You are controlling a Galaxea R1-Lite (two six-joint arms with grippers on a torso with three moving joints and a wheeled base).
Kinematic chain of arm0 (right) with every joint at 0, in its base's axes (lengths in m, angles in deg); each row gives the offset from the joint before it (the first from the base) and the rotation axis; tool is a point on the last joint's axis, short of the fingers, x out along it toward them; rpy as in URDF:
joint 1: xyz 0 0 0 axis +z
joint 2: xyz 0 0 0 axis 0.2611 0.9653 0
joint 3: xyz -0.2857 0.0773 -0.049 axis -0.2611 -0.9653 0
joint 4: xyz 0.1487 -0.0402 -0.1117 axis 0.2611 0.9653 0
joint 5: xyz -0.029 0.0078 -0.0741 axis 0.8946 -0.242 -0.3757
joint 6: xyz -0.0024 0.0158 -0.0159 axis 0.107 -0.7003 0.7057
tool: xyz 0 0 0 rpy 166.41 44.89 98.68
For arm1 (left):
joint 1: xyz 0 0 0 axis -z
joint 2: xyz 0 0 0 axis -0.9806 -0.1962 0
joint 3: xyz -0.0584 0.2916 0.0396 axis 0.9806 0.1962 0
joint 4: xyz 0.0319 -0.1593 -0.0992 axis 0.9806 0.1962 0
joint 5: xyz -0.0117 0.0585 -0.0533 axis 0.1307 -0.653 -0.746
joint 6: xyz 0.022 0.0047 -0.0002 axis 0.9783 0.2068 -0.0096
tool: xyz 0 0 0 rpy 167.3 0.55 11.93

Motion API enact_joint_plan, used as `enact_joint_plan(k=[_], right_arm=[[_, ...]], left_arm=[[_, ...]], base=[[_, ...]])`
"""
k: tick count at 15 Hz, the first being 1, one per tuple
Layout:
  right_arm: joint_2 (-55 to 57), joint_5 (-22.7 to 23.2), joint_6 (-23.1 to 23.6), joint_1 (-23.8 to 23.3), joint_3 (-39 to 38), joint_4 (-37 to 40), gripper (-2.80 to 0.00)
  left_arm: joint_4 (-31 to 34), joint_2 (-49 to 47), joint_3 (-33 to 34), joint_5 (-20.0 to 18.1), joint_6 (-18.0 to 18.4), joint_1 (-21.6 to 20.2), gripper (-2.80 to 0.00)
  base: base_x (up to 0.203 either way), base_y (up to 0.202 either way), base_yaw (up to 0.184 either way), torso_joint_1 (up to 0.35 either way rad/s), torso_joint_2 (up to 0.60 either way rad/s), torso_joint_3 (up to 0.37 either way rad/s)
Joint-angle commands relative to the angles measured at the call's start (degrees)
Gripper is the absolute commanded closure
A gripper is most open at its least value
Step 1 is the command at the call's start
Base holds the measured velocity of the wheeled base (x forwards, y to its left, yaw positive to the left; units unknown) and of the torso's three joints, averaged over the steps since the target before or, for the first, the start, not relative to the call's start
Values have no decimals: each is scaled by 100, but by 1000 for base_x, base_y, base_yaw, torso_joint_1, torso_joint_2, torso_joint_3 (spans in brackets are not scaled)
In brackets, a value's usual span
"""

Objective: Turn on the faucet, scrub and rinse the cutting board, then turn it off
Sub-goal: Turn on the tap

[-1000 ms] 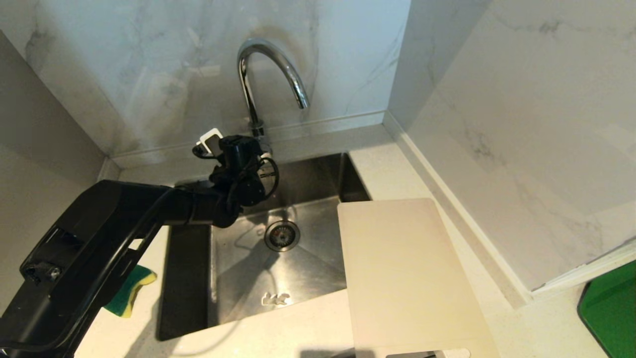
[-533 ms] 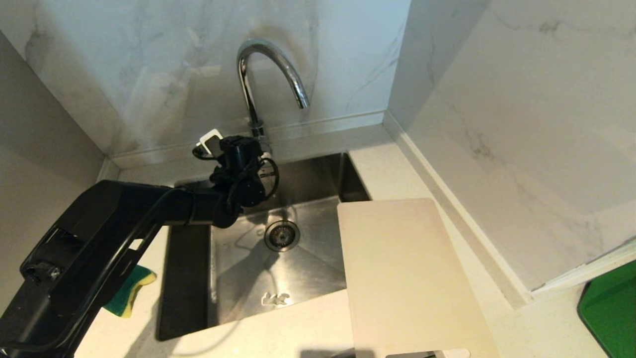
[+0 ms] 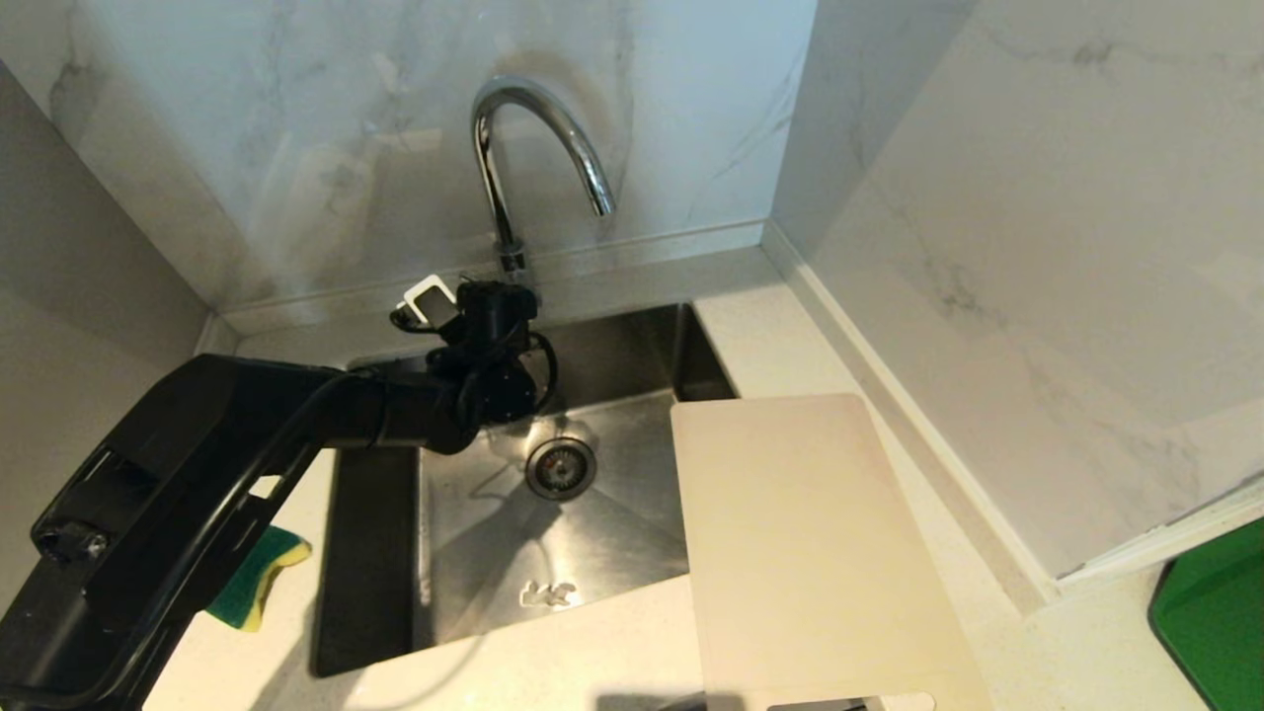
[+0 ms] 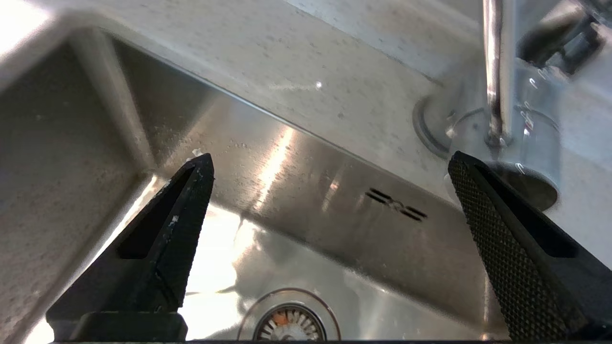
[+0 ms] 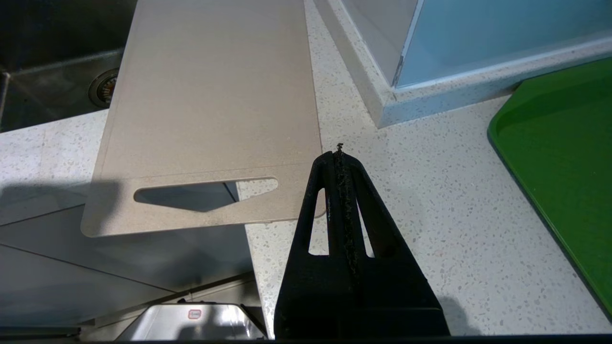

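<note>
At nine o'clock in the head view a sponge [image 3: 259, 578] lies on the surface [image 3: 592, 657], half hidden under the black left arm. The left gripper [image 4: 330, 165] hangs over the sink [image 3: 632, 553], its fingers wide apart and holding nothing. One finger [image 4: 507, 248] is just beside the base of the faucet [image 3: 523, 148], which stands at twelve o'clock. No water runs.

The cutting board [image 3: 800, 533] lies at four o'clock, part on the surface and part over the sink. It looks thin, stiff and light, and would likely be slippery when wet. The handle slot end looks like the best place to hold it.

The right gripper [image 5: 340, 149] sits by that end with its fingers pressed together.

Only the right wrist view shows the whole slot [image 5: 205, 193]. Only the left wrist view shows the faucet base up close.
</note>
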Motion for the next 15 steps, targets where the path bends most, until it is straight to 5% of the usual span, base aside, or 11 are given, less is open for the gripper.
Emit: enact_joint_plan(k=[1, 8, 15], right_arm=[[-2, 1, 2, -4, -1, -1, 0], [-2, 1, 2, -6, -3, -1, 0], [-2, 9, 2, 0, 0, -1, 0]], left_arm=[[169, 206, 17, 15, -193, -4, -280], [-6, 452, 2, -40, -291, 454, -280], [-602, 379, -73, -201, -241, 272, -280]], base=[[0, 0, 0, 0, 0, 0], [0, 0, 0, 0, 0, 0], [0, 0, 0, 0, 0, 0]])
